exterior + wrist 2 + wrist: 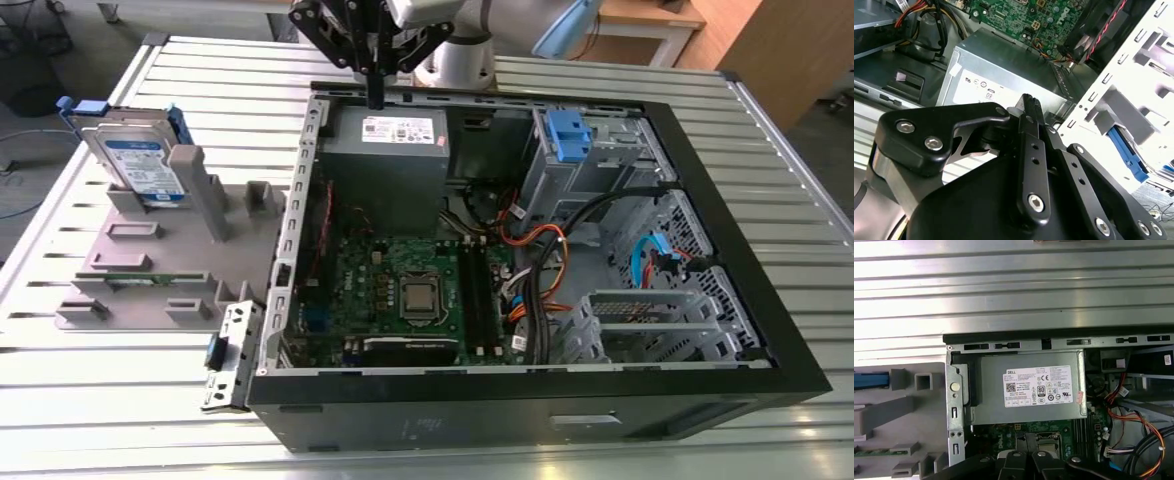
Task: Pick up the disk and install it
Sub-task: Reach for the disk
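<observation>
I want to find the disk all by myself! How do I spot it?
Find the big open computer case; on the exterior view's left of it lies a grey plastic holder. At the holder's far end the disk stands on edge. It is the silver slab with a blue-and-white label and blue frame, unlike the plain grey blocks beside it.

Power supply point(1026, 390) in open case point(1004, 346)
</observation>
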